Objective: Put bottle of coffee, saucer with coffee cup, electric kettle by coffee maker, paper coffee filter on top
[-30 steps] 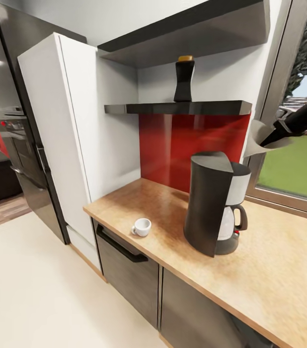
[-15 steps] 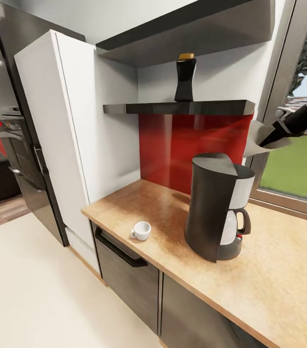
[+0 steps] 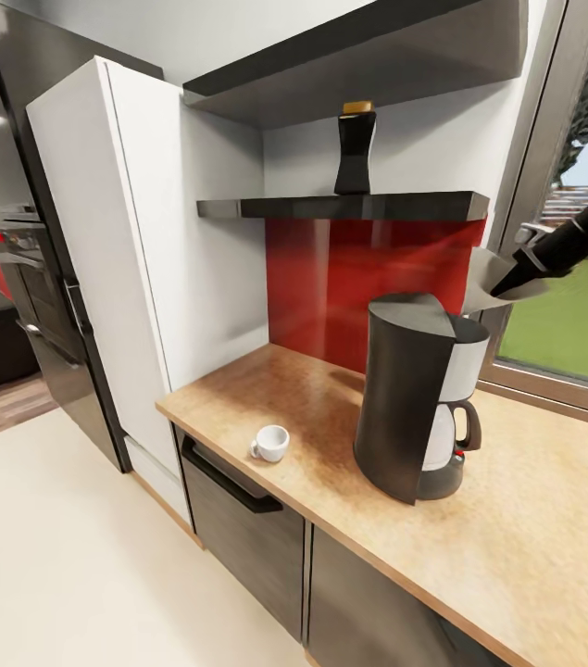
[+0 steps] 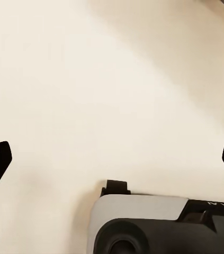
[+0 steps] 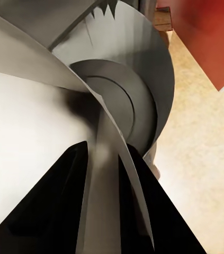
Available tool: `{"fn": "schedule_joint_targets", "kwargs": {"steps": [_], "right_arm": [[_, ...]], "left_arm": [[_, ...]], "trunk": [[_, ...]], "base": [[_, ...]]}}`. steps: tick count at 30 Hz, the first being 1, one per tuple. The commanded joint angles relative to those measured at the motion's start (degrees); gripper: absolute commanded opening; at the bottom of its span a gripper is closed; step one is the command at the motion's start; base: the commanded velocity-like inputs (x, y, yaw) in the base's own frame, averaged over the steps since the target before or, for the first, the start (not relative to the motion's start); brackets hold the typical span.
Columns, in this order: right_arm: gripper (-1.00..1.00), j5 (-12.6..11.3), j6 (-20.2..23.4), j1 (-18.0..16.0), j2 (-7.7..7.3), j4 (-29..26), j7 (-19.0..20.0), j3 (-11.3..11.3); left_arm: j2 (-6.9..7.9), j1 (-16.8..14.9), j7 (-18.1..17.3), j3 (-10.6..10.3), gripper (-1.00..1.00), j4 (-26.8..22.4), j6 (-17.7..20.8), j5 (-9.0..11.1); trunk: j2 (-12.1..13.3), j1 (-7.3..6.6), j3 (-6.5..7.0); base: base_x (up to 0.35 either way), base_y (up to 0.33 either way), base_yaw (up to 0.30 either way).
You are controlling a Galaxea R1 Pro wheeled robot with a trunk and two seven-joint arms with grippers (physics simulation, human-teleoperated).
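The right pincer (image 3: pixel 514 281), clenched on the pale paper coffee filter (image 3: pixel 490 278), has edged closer over the dark-grey coffee maker (image 3: pixel 414 389) just below it, nearly ready for placement

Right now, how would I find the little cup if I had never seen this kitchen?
Start at the wooden counter that runs under the red wall panel. Find the tall dark coffee maker standing on it, then look toward the counter's front edge beside the white cabinet. The small white cup sits there alone, the only white, low thing on the wood.
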Motion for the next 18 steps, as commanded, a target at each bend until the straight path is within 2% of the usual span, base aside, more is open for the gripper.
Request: {"fn": "schedule_joint_targets", "kwargs": {"steps": [1, 14, 18], "right_arm": [[-1.00, 0.58, 0.80, 0.08, -0.04, -0.16, 0.41, -0.29], [-1.00, 0.65, 0.80, 1.59, -0.03, -0.24, 0.40, -0.29], [-1.00, 0.67, 0.80, 1.72, -0.03, -0.25, 0.40, -0.29]], "left_arm": [[-0.01, 0.02, -0.02, 0.10, 1.00, -0.08, -0.08, 0.01], [-0.04, 0.02, -0.02, 0.11, 1.00, -0.08, -0.08, 0.02], [-0.03, 0.02, -0.02, 0.11, 1.00, -0.08, -0.08, 0.03]], "trunk": [[-0.04, 0.00, -0.06], [-0.04, 0.00, -0.06], [-0.04, 0.00, -0.06]], "base": [[0.000, 0.000, 0.000], [0.000, 0.000, 0.000], [0.088, 0.000, 0.000]]}}
